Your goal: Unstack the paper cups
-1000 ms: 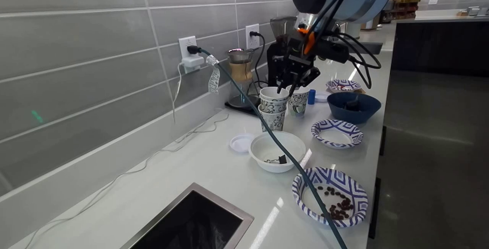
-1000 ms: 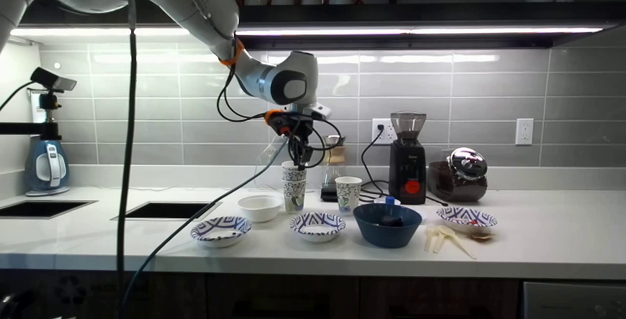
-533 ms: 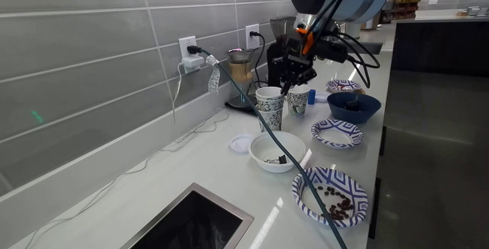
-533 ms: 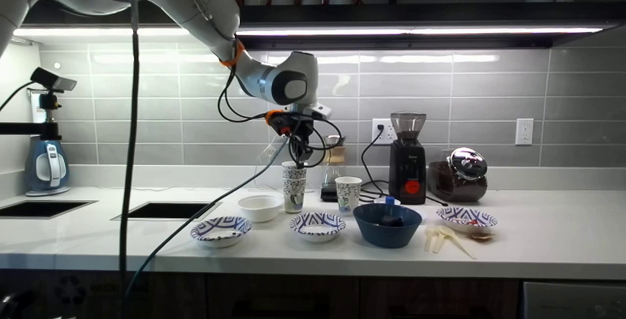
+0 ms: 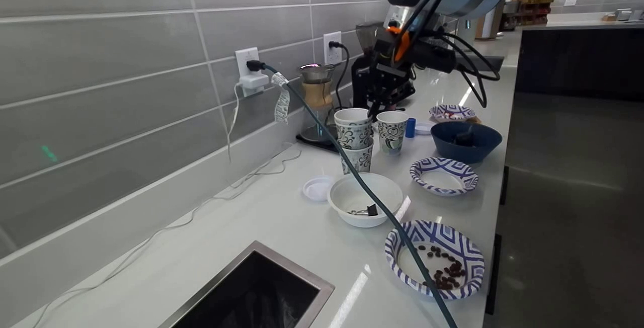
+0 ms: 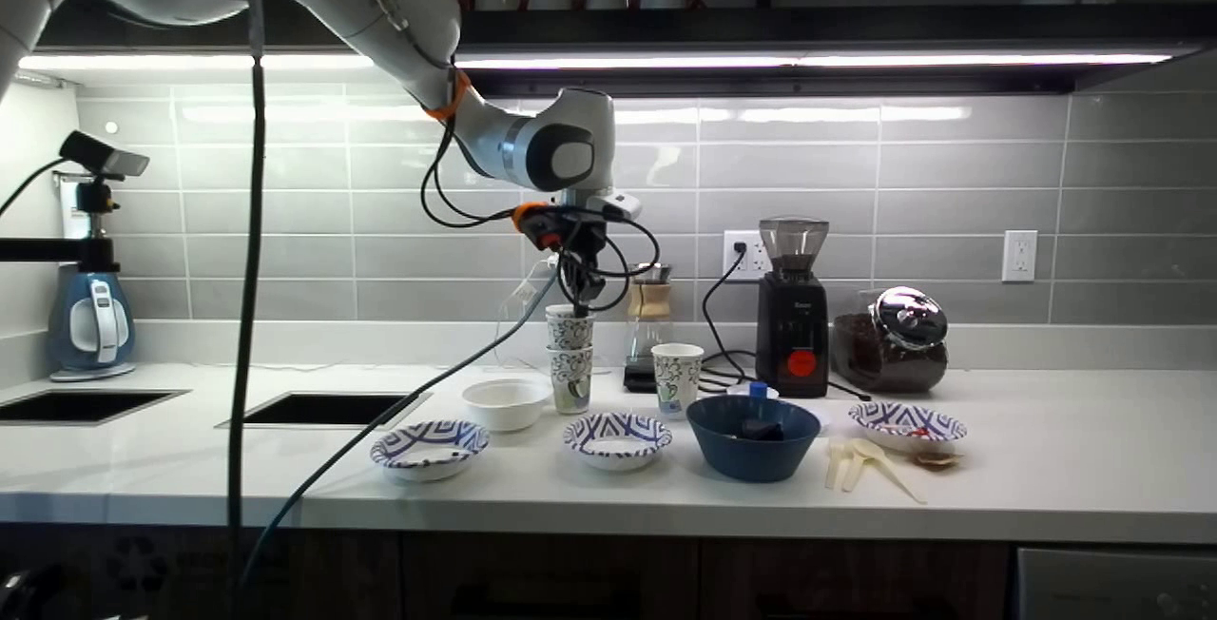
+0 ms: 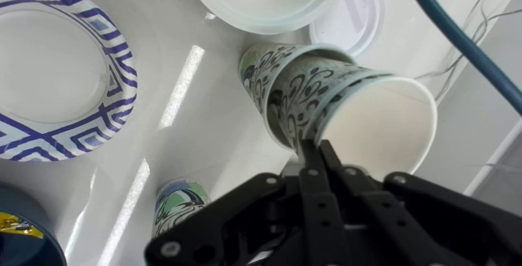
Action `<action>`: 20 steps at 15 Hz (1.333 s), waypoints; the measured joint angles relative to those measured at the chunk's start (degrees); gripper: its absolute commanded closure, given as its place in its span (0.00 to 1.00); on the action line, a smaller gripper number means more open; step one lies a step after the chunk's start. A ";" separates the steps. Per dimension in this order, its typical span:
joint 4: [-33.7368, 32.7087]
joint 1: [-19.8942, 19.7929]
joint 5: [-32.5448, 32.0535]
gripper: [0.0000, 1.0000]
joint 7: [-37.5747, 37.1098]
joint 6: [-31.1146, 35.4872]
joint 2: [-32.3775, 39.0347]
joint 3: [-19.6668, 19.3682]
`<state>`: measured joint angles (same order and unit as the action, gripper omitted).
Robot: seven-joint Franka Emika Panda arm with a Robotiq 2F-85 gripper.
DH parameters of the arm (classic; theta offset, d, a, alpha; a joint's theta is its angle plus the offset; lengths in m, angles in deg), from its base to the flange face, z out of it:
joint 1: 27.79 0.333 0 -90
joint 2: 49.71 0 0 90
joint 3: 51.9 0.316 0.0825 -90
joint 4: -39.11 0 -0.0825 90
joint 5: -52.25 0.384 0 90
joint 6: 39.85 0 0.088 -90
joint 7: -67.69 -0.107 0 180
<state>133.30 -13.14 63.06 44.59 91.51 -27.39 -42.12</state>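
Several white paper cups with swirl print stand nested in a stack by the back wall. The upper cups (image 5: 353, 137) are two nested together, raised partway out of the lower cup (image 5: 358, 160), which stands on the counter. In the wrist view the upper cups (image 7: 312, 90) lean out of the lower cup (image 7: 261, 68). My gripper (image 7: 319, 145) is shut on their near rims, one finger inside and one outside. It also shows above the stack in both exterior views (image 5: 372, 112) (image 6: 583, 308). A single cup (image 6: 678, 378) stands upright to the side, also seen in the wrist view (image 7: 181, 202).
A low white bowl (image 5: 352, 197) with a clip stands beside the stack, near a white lid (image 5: 318, 188). A teal cable (image 5: 372, 197) hangs across in front. Patterned bowls (image 6: 617, 439), a dark blue bowl (image 6: 751, 449), a glass coffee maker (image 5: 317, 96) and a grinder (image 6: 792, 316) stand nearby.
My gripper has come onto the rims of the upper cups and shut. The upper cups have risen a little out of the lower cup, and the arm has moved slightly up.
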 measured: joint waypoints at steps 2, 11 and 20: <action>-0.31 0.05 0.00 0.99 0.00 -0.63 -1.07 0.00; -0.44 0.01 0.09 0.99 0.00 -4.08 -6.01 0.01; 2.33 -2.44 -0.94 0.99 -0.09 -4.21 -12.39 -2.68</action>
<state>135.63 -15.59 62.12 44.51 87.30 -39.78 -44.80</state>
